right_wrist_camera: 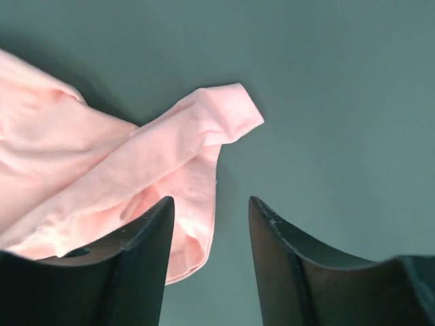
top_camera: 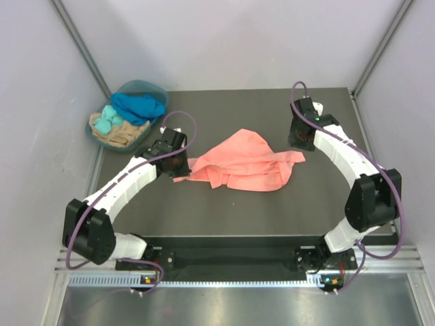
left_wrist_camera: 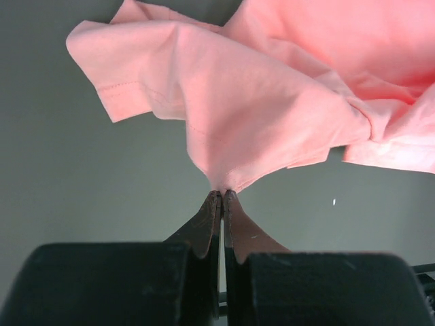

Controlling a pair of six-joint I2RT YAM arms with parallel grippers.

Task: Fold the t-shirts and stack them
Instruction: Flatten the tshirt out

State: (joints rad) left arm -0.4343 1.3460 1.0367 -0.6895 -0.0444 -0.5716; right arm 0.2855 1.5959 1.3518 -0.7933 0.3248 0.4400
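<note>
A crumpled pink t-shirt (top_camera: 243, 163) lies in the middle of the dark table (top_camera: 224, 210). My left gripper (top_camera: 178, 163) is at its left edge and is shut on a pinch of the pink cloth (left_wrist_camera: 224, 136), seen at the fingertips in the left wrist view (left_wrist_camera: 223, 193). My right gripper (top_camera: 299, 139) is open above the shirt's right end; in the right wrist view (right_wrist_camera: 211, 204) a pink fold (right_wrist_camera: 197, 129) lies just ahead of and between its fingers, untouched.
A teal basket (top_camera: 127, 124) at the table's back left holds a blue shirt (top_camera: 139, 105), a light teal cloth (top_camera: 107, 123) and a tan one (top_camera: 122, 134). Grey walls stand on the left, back and right sides.
</note>
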